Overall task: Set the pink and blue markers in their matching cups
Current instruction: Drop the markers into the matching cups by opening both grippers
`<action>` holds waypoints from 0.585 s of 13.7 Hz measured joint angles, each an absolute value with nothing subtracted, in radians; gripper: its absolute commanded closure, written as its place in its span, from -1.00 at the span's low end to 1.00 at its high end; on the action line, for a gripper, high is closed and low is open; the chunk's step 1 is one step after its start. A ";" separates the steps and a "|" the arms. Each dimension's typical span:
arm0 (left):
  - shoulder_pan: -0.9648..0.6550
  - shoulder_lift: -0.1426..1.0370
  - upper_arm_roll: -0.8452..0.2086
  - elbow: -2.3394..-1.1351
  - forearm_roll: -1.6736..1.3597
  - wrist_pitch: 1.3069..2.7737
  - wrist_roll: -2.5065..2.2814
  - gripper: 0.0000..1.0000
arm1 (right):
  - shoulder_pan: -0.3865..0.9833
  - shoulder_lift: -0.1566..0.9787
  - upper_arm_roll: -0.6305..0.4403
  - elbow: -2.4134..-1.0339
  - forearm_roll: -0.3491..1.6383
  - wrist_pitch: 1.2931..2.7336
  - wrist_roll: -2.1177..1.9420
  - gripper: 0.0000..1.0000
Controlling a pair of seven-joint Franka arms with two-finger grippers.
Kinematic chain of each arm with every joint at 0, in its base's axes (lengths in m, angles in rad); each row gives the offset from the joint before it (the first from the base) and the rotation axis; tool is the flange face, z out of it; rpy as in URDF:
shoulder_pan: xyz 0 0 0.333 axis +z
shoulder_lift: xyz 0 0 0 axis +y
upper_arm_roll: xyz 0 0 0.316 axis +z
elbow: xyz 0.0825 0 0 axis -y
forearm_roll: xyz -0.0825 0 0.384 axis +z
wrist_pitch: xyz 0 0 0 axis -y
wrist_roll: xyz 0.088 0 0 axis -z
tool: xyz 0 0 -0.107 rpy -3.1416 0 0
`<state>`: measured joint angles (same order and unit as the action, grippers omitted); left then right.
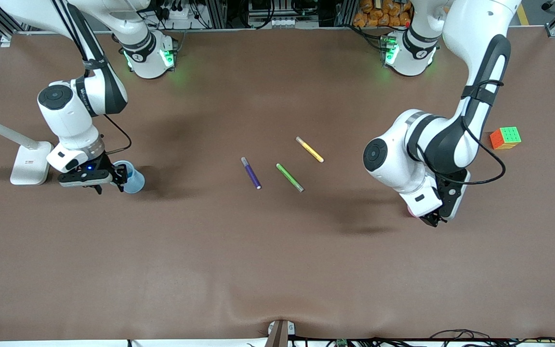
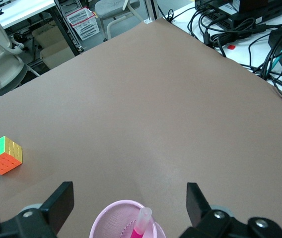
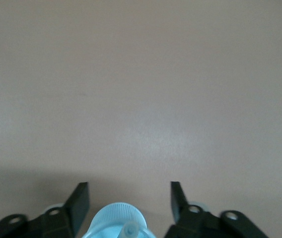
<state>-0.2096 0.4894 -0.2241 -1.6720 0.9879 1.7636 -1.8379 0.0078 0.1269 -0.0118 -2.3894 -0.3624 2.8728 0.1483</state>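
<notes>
The light pink cup (image 2: 126, 223) stands on the table with the pink marker (image 2: 142, 225) upright in it, pale end up. My left gripper (image 2: 129, 201) is open and empty, its fingers (image 2: 61, 201) wide apart on either side of the cup. In the front view this gripper (image 1: 431, 220) sits low toward the left arm's end, and the arm hides most of the cup. The light blue cup (image 3: 118, 223) holds the blue marker, whose greyish end (image 3: 130, 231) shows. My right gripper (image 3: 129, 198) is open over it and also shows in the front view (image 1: 111, 182) beside the blue cup (image 1: 134, 178).
A dark purple marker (image 1: 251, 172), a green marker (image 1: 289, 177) and a yellow marker (image 1: 310, 149) lie mid-table. A colour cube (image 1: 505, 138) sits near the left arm's end and also shows in the left wrist view (image 2: 2, 155). A white stand base (image 1: 29, 163) is beside the right gripper.
</notes>
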 measured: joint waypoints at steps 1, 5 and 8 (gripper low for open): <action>-0.209 0.484 -0.224 -1.668 0.977 1.764 -1.822 -1.00 | 0.008 0.127 -0.011 -2.369 -0.362 2.871 0.151 -1.00; -0.207 0.462 -0.218 -1.620 0.899 1.744 -1.722 -1.00 | 0.018 0.142 0.008 -2.185 -0.267 2.671 0.178 -1.00; -0.199 0.452 -0.217 -1.561 0.833 1.701 -1.628 -1.00 | 0.036 0.197 0.015 -1.938 -0.107 2.377 0.179 -1.00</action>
<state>-0.1986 0.4523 -0.2170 -1.5608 0.8326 1.7013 -1.6280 0.0355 0.1972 0.0153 -1.9379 -0.1070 2.3775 0.1789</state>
